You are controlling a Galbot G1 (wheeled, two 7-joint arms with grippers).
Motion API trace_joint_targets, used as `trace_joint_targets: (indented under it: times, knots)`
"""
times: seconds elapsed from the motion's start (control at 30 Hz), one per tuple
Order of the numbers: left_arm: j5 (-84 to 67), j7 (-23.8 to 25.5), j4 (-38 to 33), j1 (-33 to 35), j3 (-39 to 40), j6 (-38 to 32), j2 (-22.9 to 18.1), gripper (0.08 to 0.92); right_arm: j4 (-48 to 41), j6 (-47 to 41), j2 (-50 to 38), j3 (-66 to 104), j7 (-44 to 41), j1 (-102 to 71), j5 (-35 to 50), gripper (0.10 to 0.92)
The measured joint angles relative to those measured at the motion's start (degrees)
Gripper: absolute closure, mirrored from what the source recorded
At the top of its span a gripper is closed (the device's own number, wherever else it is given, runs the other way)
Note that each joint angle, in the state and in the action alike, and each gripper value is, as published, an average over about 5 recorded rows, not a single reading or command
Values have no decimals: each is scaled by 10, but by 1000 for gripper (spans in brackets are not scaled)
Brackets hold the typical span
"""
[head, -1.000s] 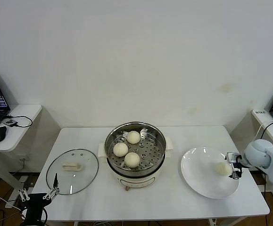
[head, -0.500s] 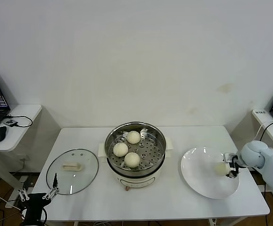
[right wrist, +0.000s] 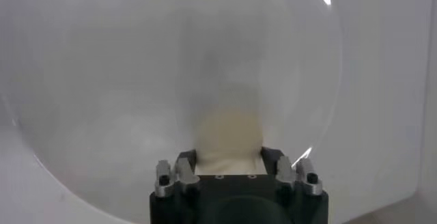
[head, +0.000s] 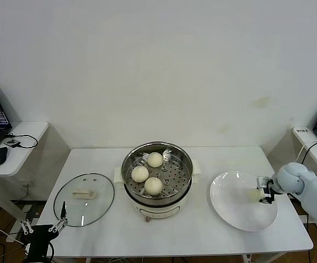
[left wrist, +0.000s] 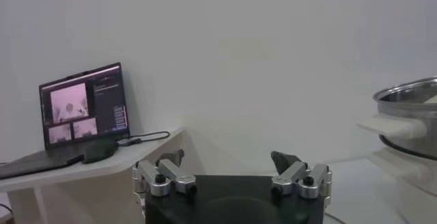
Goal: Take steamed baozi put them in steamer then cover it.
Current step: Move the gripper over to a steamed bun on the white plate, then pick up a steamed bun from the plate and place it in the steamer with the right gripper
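Right gripper clamped on last small cream-white round bun over flat white plate on white table; soft dough may squash or slip en route to round stainless-steel steamer; left gripper wide, idle above near table edge.

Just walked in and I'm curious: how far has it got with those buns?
Three buns already sit in the steamer. The right claw is shut on the last bun over the white plate. Left: drop it in, then fit the glass lid, which lies on the table by the idle left claw.
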Motion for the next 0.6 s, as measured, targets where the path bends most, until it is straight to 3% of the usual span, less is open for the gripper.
trace_joint_targets:
  times: [0.6]
  knots:
    - [0,0,0,-10,10,0,2,177,99,-38,-48,-152,-13,226,121,489]
